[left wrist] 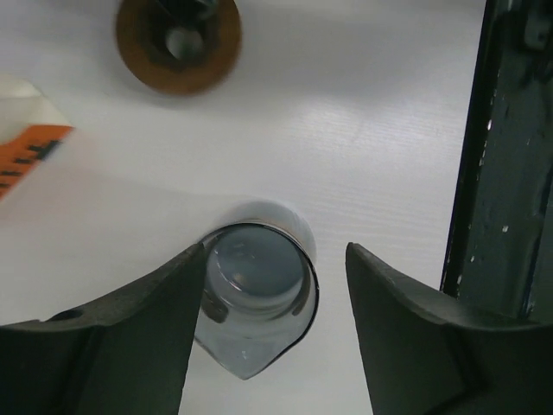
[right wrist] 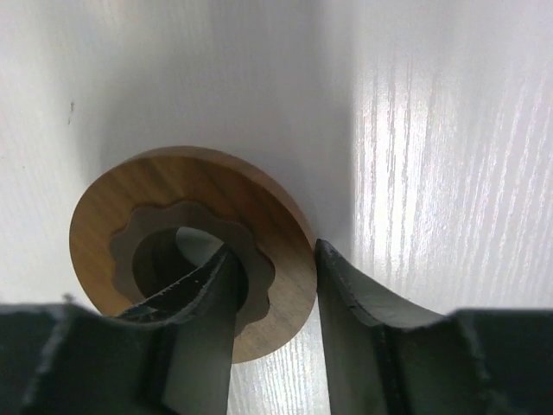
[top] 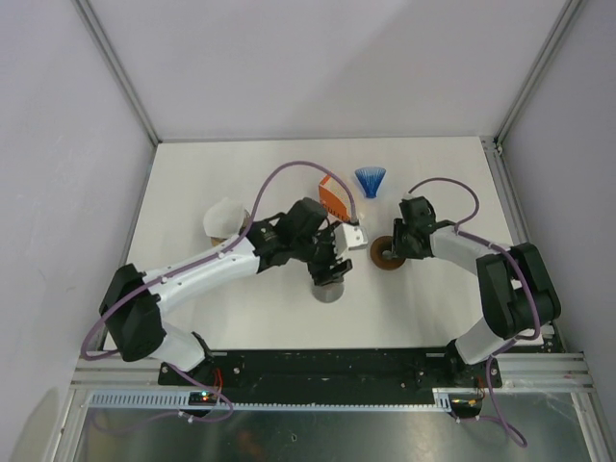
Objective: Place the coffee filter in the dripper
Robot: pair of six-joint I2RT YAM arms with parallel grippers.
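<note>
The blue ribbed cone dripper (top: 371, 181) stands at the back of the table. A white paper coffee filter (top: 226, 219) lies far left, beside the left arm, and neither gripper touches it. My left gripper (top: 332, 272) (left wrist: 275, 252) is open above a clear glass server (left wrist: 259, 290) (top: 327, 290); neither finger touches it. My right gripper (top: 393, 248) (right wrist: 273, 249) straddles the rim of a wooden ring (right wrist: 173, 194) (top: 388, 256), with one finger in the hole and one at the outer edge, jaws part-closed.
An orange and white packet (top: 334, 199) (left wrist: 26, 156) lies just behind the left gripper. The wooden ring (left wrist: 179, 43) also shows at the top of the left wrist view. The black base rail (left wrist: 501, 173) runs along the table's near edge.
</note>
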